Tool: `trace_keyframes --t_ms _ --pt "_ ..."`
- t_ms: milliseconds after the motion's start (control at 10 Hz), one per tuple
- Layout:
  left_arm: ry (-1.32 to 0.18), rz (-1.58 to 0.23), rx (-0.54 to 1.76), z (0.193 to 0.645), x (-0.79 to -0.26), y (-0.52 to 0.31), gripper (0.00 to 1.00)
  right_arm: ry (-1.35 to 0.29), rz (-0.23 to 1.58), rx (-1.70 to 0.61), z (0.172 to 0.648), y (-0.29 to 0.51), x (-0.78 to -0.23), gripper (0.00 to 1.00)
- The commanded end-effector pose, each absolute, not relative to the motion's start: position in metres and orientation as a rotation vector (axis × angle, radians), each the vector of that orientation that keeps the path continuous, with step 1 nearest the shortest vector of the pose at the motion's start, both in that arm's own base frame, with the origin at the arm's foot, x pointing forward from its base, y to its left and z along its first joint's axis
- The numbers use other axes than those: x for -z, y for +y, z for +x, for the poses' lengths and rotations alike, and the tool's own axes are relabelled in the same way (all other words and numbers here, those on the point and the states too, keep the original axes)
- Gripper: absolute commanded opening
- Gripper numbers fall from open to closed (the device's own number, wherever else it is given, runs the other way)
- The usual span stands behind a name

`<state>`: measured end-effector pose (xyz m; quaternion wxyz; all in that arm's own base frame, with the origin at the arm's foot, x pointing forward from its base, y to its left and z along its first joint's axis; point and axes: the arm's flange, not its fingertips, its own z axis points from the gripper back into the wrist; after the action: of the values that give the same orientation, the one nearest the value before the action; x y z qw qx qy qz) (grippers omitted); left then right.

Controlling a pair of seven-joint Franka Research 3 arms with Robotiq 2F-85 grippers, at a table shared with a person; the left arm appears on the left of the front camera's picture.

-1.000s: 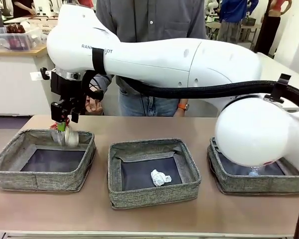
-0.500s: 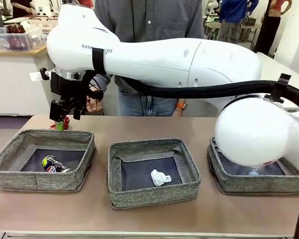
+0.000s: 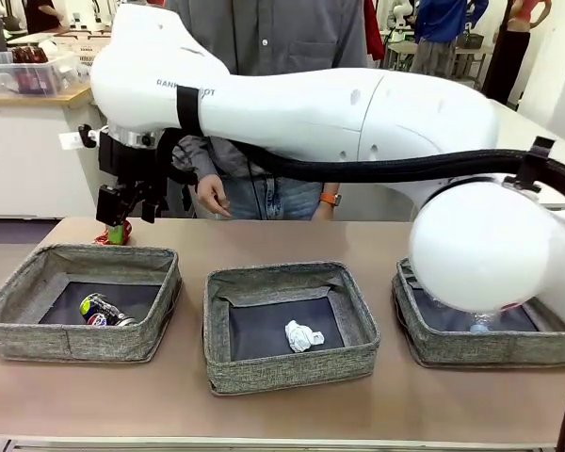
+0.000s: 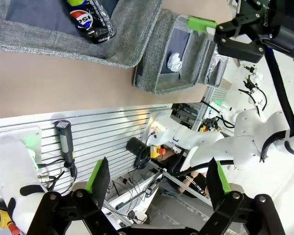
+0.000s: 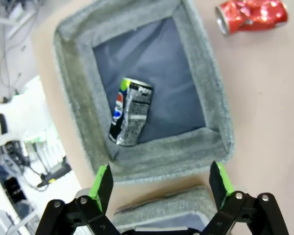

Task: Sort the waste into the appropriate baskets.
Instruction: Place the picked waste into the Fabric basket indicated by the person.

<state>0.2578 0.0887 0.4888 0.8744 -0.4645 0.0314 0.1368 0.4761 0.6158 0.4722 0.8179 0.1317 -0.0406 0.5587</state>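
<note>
The right end effector (image 3: pixel 124 213) hangs above the far rim of the left basket (image 3: pixel 38 331), its arm reaching across from the right side. Its jaws stand wide apart and hold nothing; in the right wrist view its two green-padded fingers (image 5: pixel 102 184) frame the basket below.

The dark-silver can (image 3: pixel 105 312) lies on its side on the dark bottom of the left basket, near the front wall. The red can (image 5: pixel 251 14) lies on the surface just beyond that basket's far rim.

The tissue (image 3: pixel 303 336) lies in the middle basket (image 3: pixel 282 368), toward the front. The right basket (image 3: pixel 490 349) is partly hidden behind the arm's base; a clear item shows inside it, too hidden to tell what it is.

The left end effector (image 4: pixel 157 183) is held off the surface edge, jaws wide and empty, looking back along the baskets.

A person's hand (image 3: pixel 212 196) hangs open at the far side of the surface, apart from the waste.
</note>
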Motion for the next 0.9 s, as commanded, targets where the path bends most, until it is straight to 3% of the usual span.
trace_keyframes --t_ms 0,400,600,800 --pt "0.06 -0.98 -0.277 0.255 -0.49 0.09 1.0 -0.022 0.277 -1.069 0.47 0.577 -0.511 1.0" --pt "0.06 -0.98 -0.277 0.255 -0.49 0.09 1.0 -0.058 0.274 -0.824 0.424 0.466 -0.556 1.0" --pt "0.06 -0.98 -0.277 0.255 -0.49 0.09 1.0 -0.032 0.148 -0.694 0.397 0.421 -0.566 1.0" --pt "0.06 -0.98 -0.277 0.255 -0.49 0.09 1.0 -0.077 0.239 -0.627 0.369 0.383 -0.578 1.0"
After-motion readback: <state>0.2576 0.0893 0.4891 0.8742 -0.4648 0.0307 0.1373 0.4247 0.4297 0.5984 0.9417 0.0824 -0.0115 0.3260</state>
